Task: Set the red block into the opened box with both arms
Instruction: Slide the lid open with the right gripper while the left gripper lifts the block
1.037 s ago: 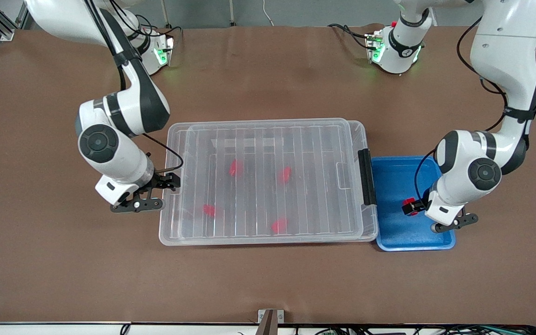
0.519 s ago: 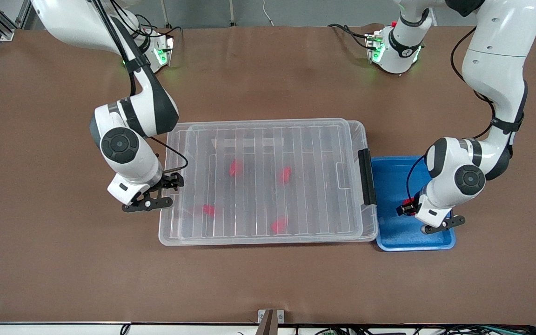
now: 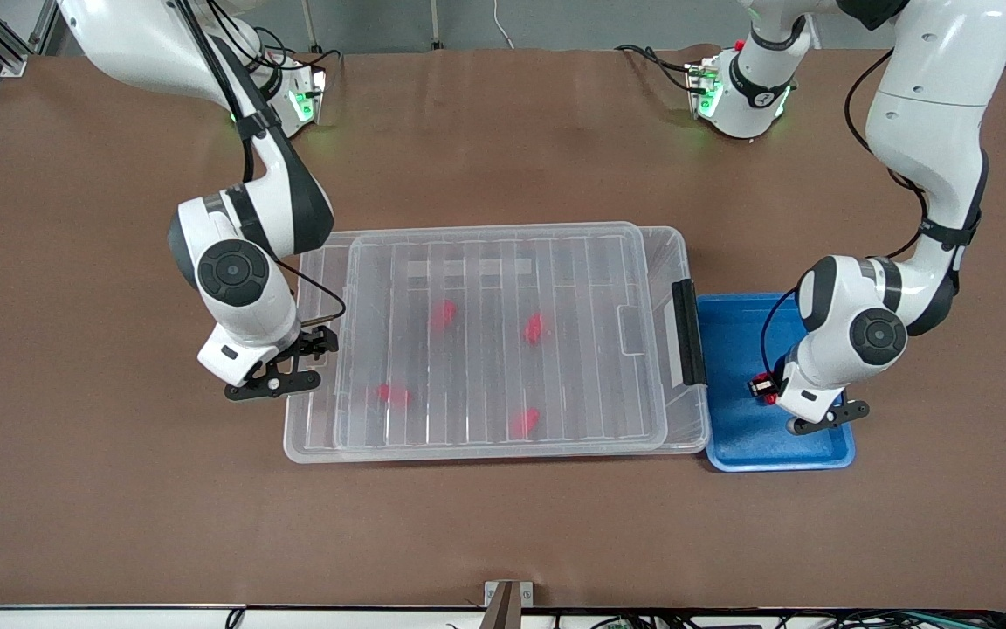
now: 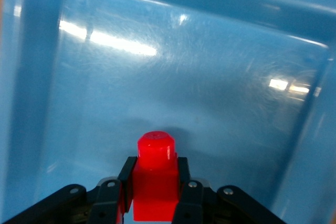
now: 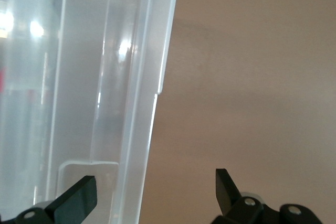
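Red block (image 4: pixel 154 182) gripped inside blue tray (image 4: pixel 210 103).

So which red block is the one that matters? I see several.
Look at the blue tray beside the box's black handle. The red block is there, pinched in the left gripper's fingers. The four other red pieces lie inside the box, under its lid.

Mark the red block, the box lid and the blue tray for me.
red block (image 4: pixel 156 182): left wrist view, on its front face, below the stud.
box lid (image 3: pixel 503 332): front view, on the middle of its ribbed panel.
blue tray (image 3: pixel 734 437): front view, on its bare floor.
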Available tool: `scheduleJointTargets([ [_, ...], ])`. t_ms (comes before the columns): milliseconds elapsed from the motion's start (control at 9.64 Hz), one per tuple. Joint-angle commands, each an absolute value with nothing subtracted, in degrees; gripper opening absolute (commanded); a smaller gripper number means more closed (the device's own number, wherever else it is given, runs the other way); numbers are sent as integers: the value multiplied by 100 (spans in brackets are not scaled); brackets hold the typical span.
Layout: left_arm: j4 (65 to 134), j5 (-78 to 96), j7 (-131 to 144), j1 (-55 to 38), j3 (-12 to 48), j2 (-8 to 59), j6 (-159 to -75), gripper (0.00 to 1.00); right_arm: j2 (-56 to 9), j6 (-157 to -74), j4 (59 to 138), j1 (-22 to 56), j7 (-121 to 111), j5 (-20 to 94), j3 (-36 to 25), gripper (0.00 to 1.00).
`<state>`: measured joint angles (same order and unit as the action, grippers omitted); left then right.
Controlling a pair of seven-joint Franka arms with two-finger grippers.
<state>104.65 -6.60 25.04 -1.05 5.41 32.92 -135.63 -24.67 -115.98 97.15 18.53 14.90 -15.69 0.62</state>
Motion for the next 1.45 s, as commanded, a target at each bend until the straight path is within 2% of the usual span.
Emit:
scheduleJointTargets([
  [0,10565,-782,2663,-132,825,2482,-12835,0,-2496,-11479,9765,1574,1180,-1863,70,100],
  [207,10294,-782,2663,-141,1132,2050,-12229,1,-2452,-11356,9773,1451,941,-1863,70,100],
  [519,9862,-782,2951,-141,1624,1978,-11690,1,-2382,-11276,9773,1179,389,-1898,62,100],
  [830,9686,-782,3540,-280,2099,2048,-11698,1,-2312,-11206,9773,854,-113,-1994,62,100],
  [1141,9537,-782,3953,-807,2101,2293,-11768,1,-2303,-11197,9756,712,-343,-2171,62,100],
  [1348,9580,-791,4235,-966,2092,2591,-12100,1,-2268,-11197,9738,642,-552,-2171,62,100],
])
